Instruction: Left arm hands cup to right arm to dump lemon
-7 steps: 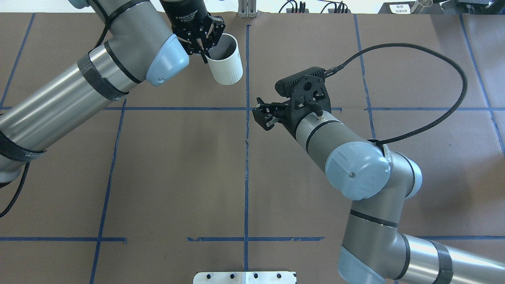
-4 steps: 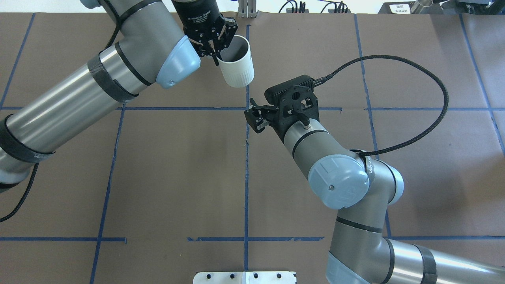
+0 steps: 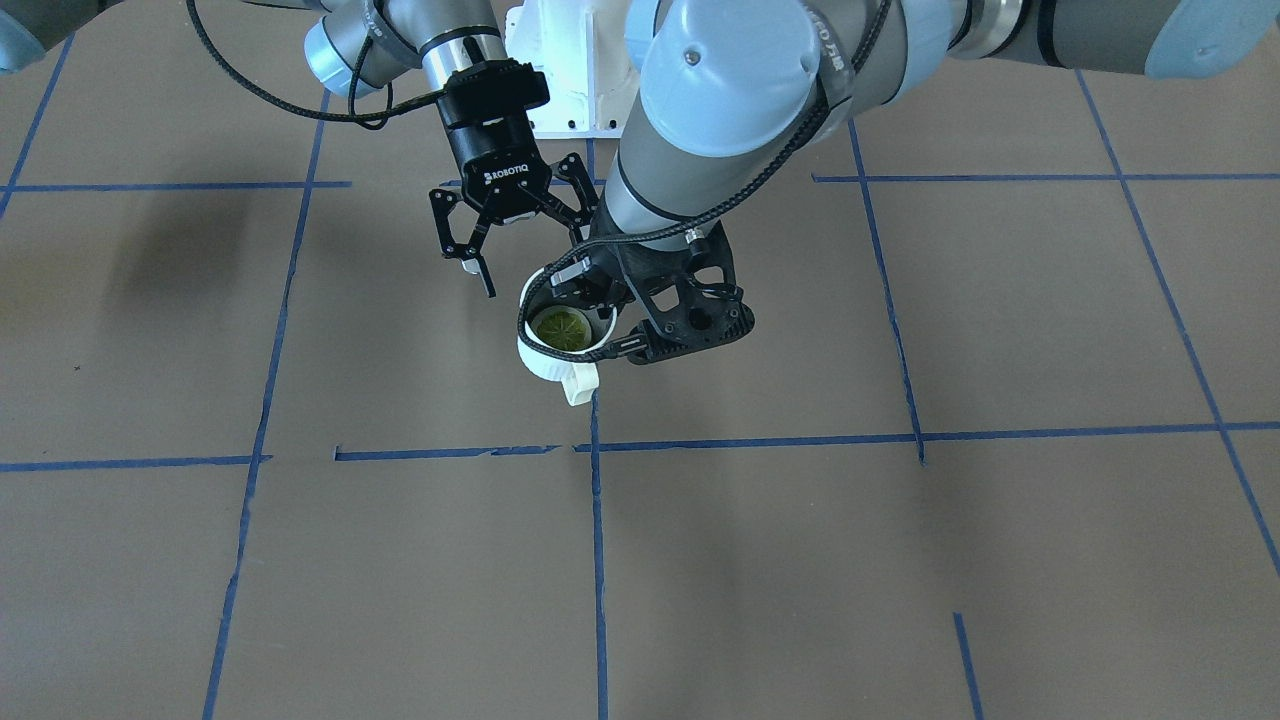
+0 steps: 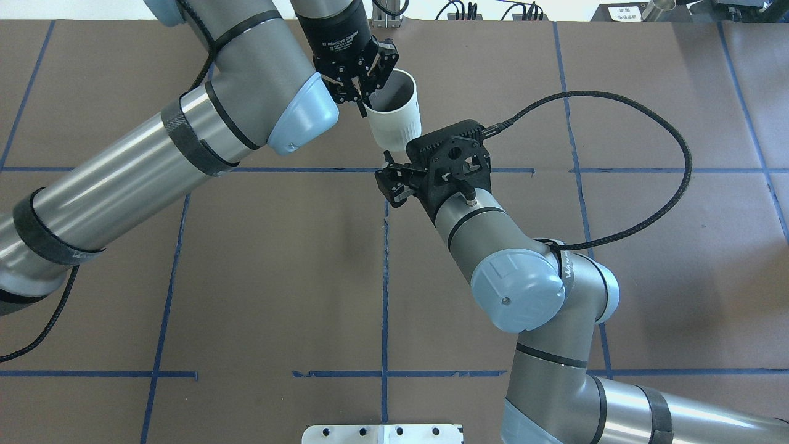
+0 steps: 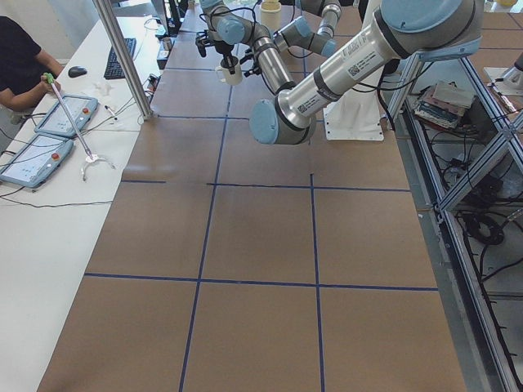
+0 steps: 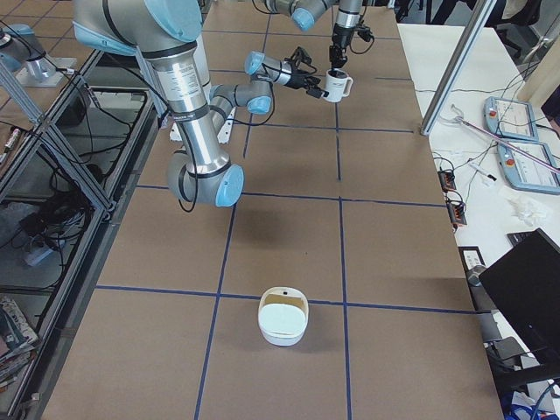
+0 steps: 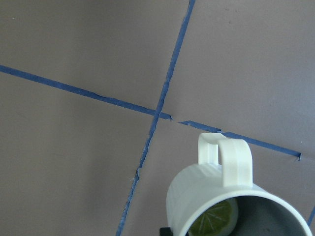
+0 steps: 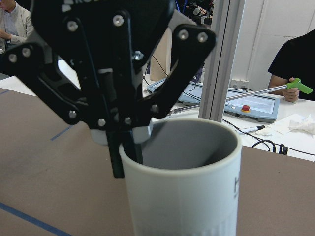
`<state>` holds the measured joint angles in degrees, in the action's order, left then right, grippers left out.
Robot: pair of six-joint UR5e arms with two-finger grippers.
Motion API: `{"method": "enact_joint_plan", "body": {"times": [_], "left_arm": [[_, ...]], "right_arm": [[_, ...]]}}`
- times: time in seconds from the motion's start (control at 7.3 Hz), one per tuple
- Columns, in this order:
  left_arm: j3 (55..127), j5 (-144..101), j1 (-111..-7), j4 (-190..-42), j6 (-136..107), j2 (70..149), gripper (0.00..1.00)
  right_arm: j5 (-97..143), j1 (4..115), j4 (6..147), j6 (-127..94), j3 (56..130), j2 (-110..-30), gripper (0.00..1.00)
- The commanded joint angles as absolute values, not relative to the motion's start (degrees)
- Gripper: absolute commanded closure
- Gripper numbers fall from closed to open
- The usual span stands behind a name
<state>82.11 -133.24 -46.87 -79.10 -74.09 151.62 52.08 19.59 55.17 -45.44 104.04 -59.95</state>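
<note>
My left gripper point(image 4: 363, 102) is shut on the rim of the white cup point(image 4: 397, 120) and holds it above the table near the centre tape line. In the front view the left gripper point(image 3: 600, 312) has the cup point(image 3: 540, 355) with its handle towards the camera. The lemon point(image 3: 560, 327) lies cut face up inside. The left wrist view shows the cup point(image 7: 197, 196) and the lemon point(image 7: 214, 221). My right gripper point(image 3: 530, 265), marked ROBOTIQ, is open and empty just beside the cup. It also shows overhead point(image 4: 389, 185). The right wrist view shows the cup point(image 8: 187, 196) close ahead.
A white bowl point(image 6: 282, 317) stands on the brown table towards the end on my right. A metal plate point(image 4: 382, 433) sits at the near table edge. A white side table with tablets point(image 5: 49, 131) and an operator runs along the far side.
My left arm has carried the cup to the right, towards the centre line. My right arm has barely moved. The right gripper stays open.
</note>
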Motion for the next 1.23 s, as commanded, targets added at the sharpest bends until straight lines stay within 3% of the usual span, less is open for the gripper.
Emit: {"method": "enact_joint_plan", "body": {"times": [0.0,1.1], "left_arm": [[82.61,-134.20,-46.49,-79.01,-74.09,151.79,1.00],[82.88,-134.30,-45.53,-78.75,-76.38,151.79,1.00]], "right_arm": [[51.94,19.51,54.76,-45.35,103.71,-60.03,0.01],[50.71,19.51,54.93,-44.82,102.48,-60.03,0.01]]}}
